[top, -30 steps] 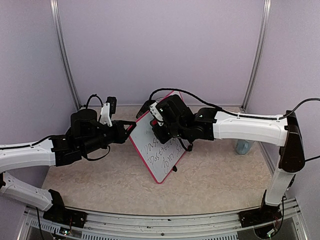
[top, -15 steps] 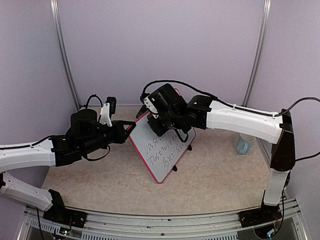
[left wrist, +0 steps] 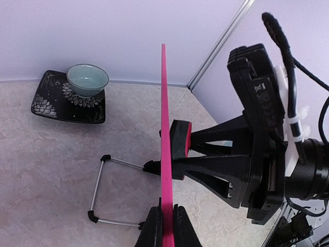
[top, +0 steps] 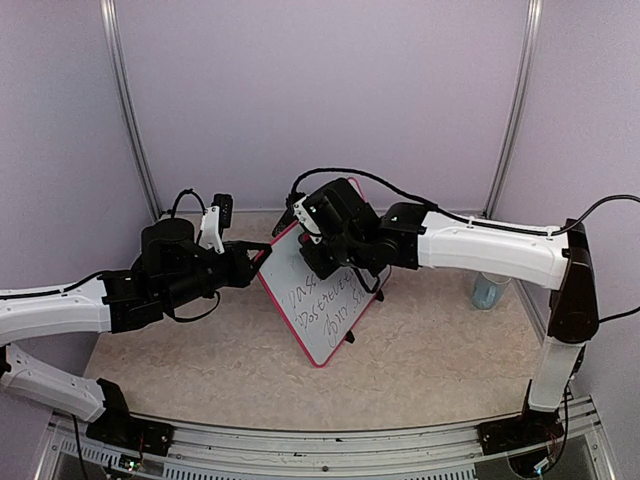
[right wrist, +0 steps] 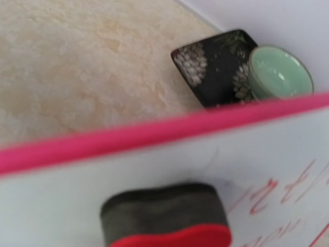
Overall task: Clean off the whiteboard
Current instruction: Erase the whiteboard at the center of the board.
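Note:
The whiteboard (top: 330,330) stands tilted on the table, pink-framed, with handwriting (top: 322,298) across its middle and lower part. My left gripper (top: 263,254) is shut on its left frame edge; in the left wrist view the board (left wrist: 164,103) runs edge-on between the fingertips (left wrist: 154,226). My right gripper (top: 320,255) is shut on a red-backed eraser (left wrist: 180,146) whose dark felt presses on the board's upper face. In the right wrist view the eraser (right wrist: 164,213) sits just below the pink top frame (right wrist: 128,136), with reddish writing to its right.
A black patterned dish (left wrist: 49,103) holding a pale green bowl (left wrist: 87,80) lies behind the board, near the back wall. The board's wire stand (left wrist: 97,190) rests on the table behind it. A light blue cup (top: 488,292) stands at the right wall.
The right gripper slid the eraser up and left along the board, then came slightly back down. The left arm and the board have not moved.

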Robot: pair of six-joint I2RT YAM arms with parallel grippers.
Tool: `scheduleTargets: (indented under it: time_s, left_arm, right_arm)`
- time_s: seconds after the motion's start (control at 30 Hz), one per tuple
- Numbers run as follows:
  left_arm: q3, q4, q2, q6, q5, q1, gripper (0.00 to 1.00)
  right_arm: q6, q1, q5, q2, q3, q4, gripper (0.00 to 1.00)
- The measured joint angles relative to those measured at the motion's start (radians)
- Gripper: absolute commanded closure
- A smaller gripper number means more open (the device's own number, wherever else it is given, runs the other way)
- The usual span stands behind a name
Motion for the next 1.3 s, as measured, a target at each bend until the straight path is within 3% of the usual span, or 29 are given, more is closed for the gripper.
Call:
scheduleTargets:
  time_s: [0.4,0.73,0.9,1.3]
  left_arm:
    - [0.000,-0.001,0.000,0.000,-0.001,0.000,1.00]
    - [0.000,-0.003,0.000,-0.002,-0.008,0.000,1.00]
    - [0.000,-0.003,0.000,-0.002,-0.006,0.000,1.00]
    - [0.000,-0.004,0.000,-0.002,-0.003,0.000,1.00]
  right_arm:
    - [0.010,-0.016,-0.026,-0.022,-0.074,0.020,0.72]
    - [-0.035,-0.023,-0.055,0.044,0.115,-0.107,0.72]
    - [-0.039,-0.023,-0.055,0.045,0.126,-0.102,0.72]
    - [-0.012,-0.047,-0.064,-0.029,-0.092,0.052,0.72]
